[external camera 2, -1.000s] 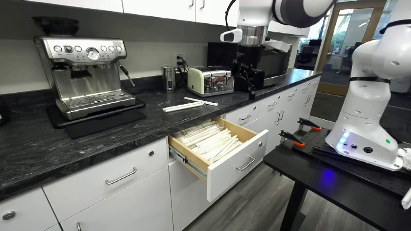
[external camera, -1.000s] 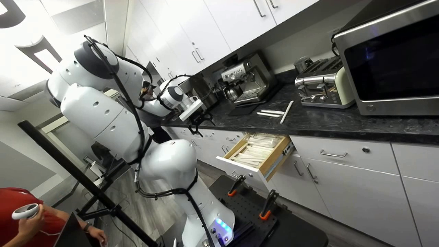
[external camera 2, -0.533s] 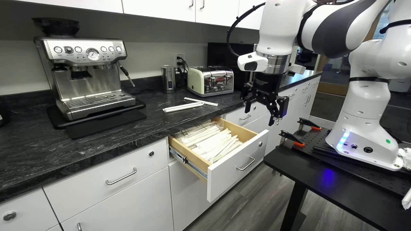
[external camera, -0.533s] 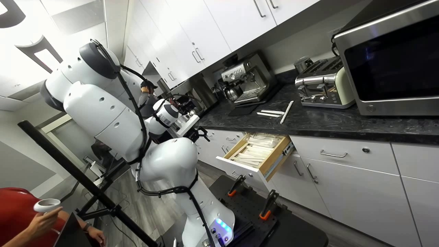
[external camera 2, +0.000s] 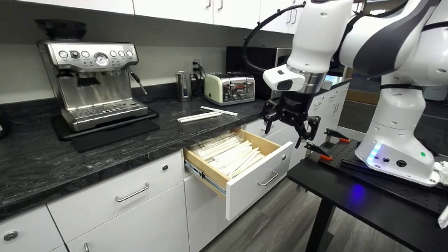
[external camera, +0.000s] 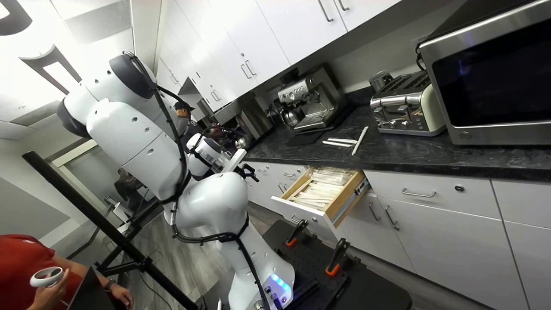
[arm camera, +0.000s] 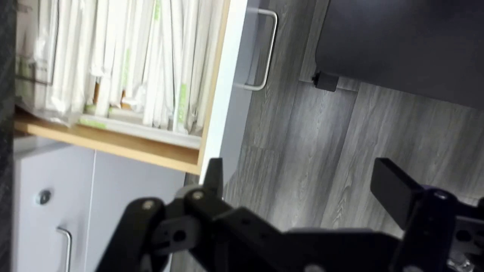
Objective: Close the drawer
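Drawer (external camera 2: 250,182) stands open under the dark countertop (external camera 2: 31,164), white front panel well clear of the cabinet faces in both exterior views, metal slide rail (external camera 2: 210,181) exposed along the pale wood side. Inside: long white wrapped sticks (arm camera: 151,64) packed side by side, some with green marks, plus clear plastic wrap (arm camera: 58,105) toward the counter end. Robotiq gripper (arm camera: 301,177) points down at a slight tilt, fingers spread wide, floor (arm camera: 314,113) showing between them in wrist view; one fingertip (arm camera: 214,175) overlaps the corner of the front panel there. In both exterior views it hangs apart from the panel, higher up. Three white sticks (external camera 2: 199,117) lie on the countertop between espresso machine (external camera 2: 98,89) and toaster (external camera 2: 227,89). Franka base (external camera 2: 399,143) sits on a black table (external camera 2: 325,178) near the cabinets, blue lights on. Person in red (external camera: 26,262) holds a white ring-shaped controller (external camera: 41,282).
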Motion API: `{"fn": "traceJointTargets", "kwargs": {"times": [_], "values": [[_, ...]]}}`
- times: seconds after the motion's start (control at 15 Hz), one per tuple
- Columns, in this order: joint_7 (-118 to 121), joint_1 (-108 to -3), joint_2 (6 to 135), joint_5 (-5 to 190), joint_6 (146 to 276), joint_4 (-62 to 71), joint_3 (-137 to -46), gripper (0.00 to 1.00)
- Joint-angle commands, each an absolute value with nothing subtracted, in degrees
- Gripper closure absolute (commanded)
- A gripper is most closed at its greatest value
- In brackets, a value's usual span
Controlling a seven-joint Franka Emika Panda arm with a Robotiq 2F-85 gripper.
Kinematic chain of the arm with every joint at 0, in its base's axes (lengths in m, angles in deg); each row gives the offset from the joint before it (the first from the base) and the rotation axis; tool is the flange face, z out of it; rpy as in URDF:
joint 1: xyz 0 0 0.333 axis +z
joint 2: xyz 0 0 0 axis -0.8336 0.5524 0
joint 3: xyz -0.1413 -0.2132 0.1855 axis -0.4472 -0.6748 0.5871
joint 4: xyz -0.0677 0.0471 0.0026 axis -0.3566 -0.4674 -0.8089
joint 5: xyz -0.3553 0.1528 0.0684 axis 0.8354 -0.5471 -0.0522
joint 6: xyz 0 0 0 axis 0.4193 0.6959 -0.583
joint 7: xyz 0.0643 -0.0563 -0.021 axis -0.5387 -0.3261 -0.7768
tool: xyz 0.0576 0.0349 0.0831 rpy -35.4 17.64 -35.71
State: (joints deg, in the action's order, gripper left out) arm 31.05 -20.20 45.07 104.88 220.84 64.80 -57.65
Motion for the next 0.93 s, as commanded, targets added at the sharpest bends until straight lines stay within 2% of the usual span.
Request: {"fn": "traceJointTargets", "kwargs": {"times": [0.0, 0.13, 0.2, 0.53, 0.6, 0.67, 0.8, 0.87], "values": [[31.1, -19.6, 51.4, 113.4, 232.0, 65.3, -56.5, 0.0], [32.0, -20.3, 55.2, 119.9, 238.1, 64.9, -56.7, 0.0], [30.9, -19.3, 51.8, 115.7, 233.3, 65.2, -56.6, 0.0], [30.9, -19.4, 53.2, 116.1, 234.2, 65.0, -56.6, 0.0], [31.0, -19.5, 53.7, 118.1, 233.1, 64.7, -56.6, 0.03], [30.8, -19.7, 54.3, 120.9, 232.4, 64.5, -56.7, 0.26], [29.2, -20.0, 55.6, 126.8, 231.3, 64.2, -57.0, 0.31], [28.4, -20.1, 56.4, 129.9, 231.6, 64.1, -57.4, 0.38]]}}
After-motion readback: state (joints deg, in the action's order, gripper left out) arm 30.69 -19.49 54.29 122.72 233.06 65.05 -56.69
